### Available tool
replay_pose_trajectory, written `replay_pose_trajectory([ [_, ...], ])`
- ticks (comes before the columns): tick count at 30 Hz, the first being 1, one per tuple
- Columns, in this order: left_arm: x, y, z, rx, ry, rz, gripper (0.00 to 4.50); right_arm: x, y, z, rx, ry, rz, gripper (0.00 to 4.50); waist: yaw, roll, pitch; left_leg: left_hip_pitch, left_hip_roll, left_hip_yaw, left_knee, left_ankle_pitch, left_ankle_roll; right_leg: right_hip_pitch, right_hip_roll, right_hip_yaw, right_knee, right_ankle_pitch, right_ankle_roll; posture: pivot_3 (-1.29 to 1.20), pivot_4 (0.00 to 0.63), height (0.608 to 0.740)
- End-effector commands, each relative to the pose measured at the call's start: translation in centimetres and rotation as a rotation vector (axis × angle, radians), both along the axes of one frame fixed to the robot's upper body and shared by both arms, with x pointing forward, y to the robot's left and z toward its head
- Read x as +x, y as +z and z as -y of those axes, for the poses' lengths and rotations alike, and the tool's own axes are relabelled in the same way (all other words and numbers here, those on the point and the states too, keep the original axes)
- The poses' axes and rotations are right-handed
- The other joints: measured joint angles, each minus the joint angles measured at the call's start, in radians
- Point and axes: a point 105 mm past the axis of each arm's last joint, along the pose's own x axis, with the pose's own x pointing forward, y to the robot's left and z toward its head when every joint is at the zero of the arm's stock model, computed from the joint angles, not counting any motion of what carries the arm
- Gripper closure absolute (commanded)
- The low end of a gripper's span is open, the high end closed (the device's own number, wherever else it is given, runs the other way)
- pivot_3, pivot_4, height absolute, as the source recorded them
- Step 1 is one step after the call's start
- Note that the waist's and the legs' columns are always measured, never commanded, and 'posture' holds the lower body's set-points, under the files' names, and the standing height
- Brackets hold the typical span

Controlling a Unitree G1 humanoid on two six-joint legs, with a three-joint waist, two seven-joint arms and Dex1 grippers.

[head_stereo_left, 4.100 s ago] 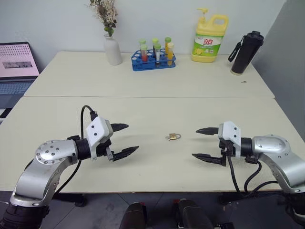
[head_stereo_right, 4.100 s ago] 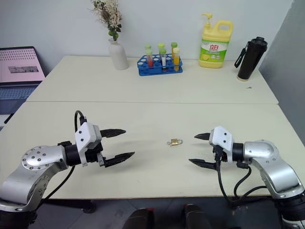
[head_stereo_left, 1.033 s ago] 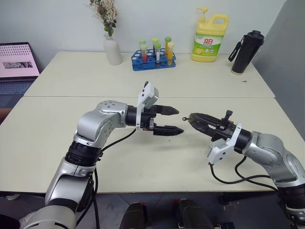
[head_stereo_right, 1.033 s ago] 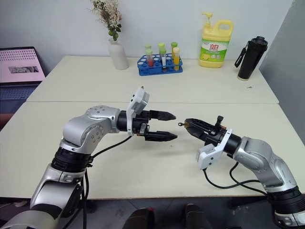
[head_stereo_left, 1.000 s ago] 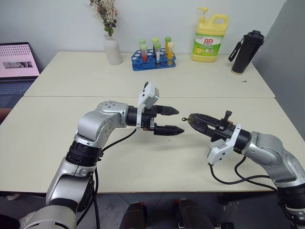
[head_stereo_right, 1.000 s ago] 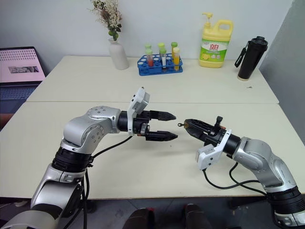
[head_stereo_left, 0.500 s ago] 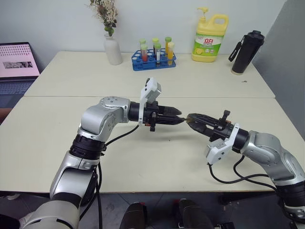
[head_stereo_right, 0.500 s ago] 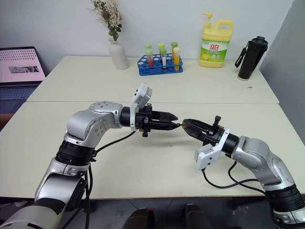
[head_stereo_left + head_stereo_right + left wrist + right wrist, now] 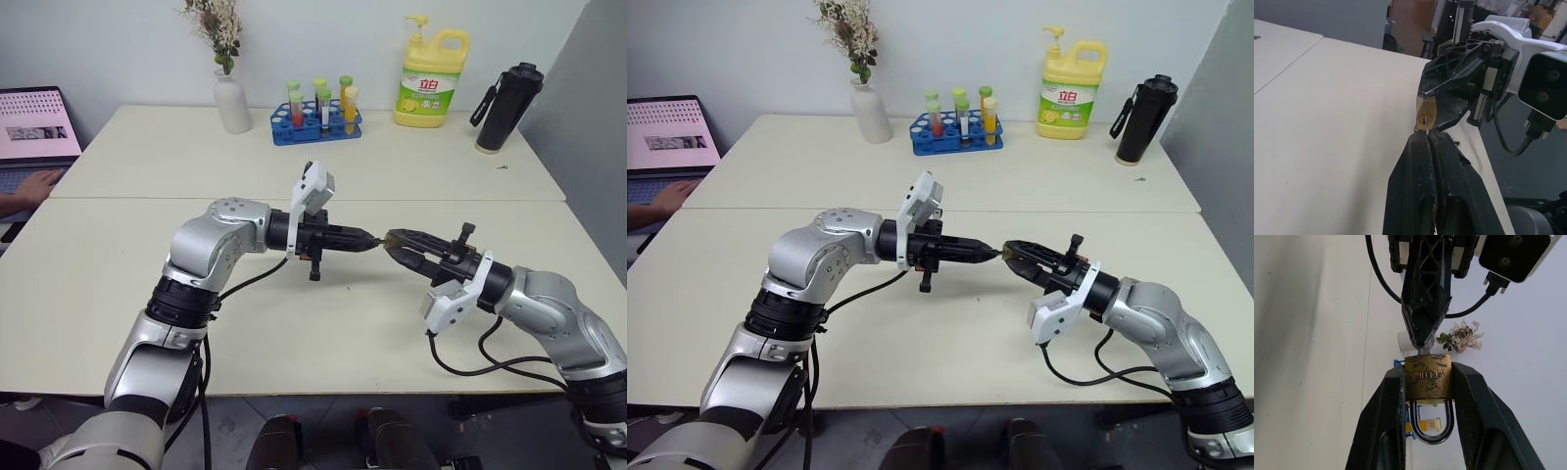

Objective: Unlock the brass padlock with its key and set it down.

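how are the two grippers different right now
The left gripper has its fingers pinched fully together on the key; the right gripper is shut on the brass padlock, fingers spread to its width. The left points right, the right points left. Both are raised above the table.

Brass-yellow padlock (image 9: 1428, 377) with a silver shackle between black fingers (image 9: 1382, 431); behind it, a pale cream table (image 9: 294, 166).
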Motion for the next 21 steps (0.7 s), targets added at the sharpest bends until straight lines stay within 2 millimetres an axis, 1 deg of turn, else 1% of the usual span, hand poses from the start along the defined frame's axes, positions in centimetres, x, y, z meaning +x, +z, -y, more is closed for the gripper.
replay_pose_trajectory([
  [1, -0.2, 1.0, 0.5, -0.030, -0.005, 0.056, 4.50, -0.5, 1.2, -0.5, 0.026, 0.038, 0.029, 3.57, 0.000, 0.000, 0.000, 0.000, 0.000, 0.000, 0.000, 0.000, 0.000, 0.000, 0.000, 0.000, 0.000, 0.000, 0.000, 0.00, 0.150, 0.740],
  [5, -0.5, 1.1, 0.6, -0.046, -0.024, 0.063, 4.50, -0.5, 1.1, -0.6, 0.027, 0.041, 0.024, 3.57, 0.000, 0.000, 0.000, 0.000, 0.000, 0.000, 0.000, 0.000, 0.000, 0.000, 0.000, 0.000, 0.000, 0.000, 0.000, 0.00, 0.150, 0.740],
  [9, -1.0, 1.4, 0.7, -0.065, -0.050, 0.174, 4.50, -0.6, 1.0, -0.6, 0.029, 0.041, 0.010, 3.57, 0.000, 0.000, 0.000, 0.000, 0.000, 0.000, 0.000, 0.000, 0.000, 0.000, 0.000, 0.000, 0.000, 0.000, -0.001, 0.00, 0.150, 0.740],
  [13, -1.6, 0.8, 0.6, -0.032, -0.079, 0.307, 4.50, -0.6, 0.9, -0.6, 0.036, 0.040, 0.000, 3.57, 0.000, 0.000, 0.000, 0.000, 0.000, 0.000, 0.000, 0.000, 0.000, 0.000, 0.000, 0.000, 0.000, 0.001, -0.001, 0.00, 0.150, 0.740],
  [19, -2.0, 0.8, 0.8, -0.046, -0.105, 0.433, 4.50, -0.5, 1.0, -0.6, 0.045, 0.040, -0.007, 3.57, 0.001, 0.000, 0.000, 0.000, 0.000, 0.001, 0.000, 0.000, 0.000, 0.000, 0.000, 0.001, 0.000, 0.001, -0.001, 0.00, 0.150, 0.740],
  [21, -2.0, 0.6, 0.8, -0.030, -0.121, 0.532, 4.50, -0.5, 1.0, -0.6, 0.049, 0.038, -0.009, 3.57, 0.001, 0.000, 0.000, 0.000, 0.000, 0.001, 0.000, 0.000, 0.000, 0.000, 0.000, 0.000, 0.000, 0.001, -0.001, 0.00, 0.150, 0.740],
])
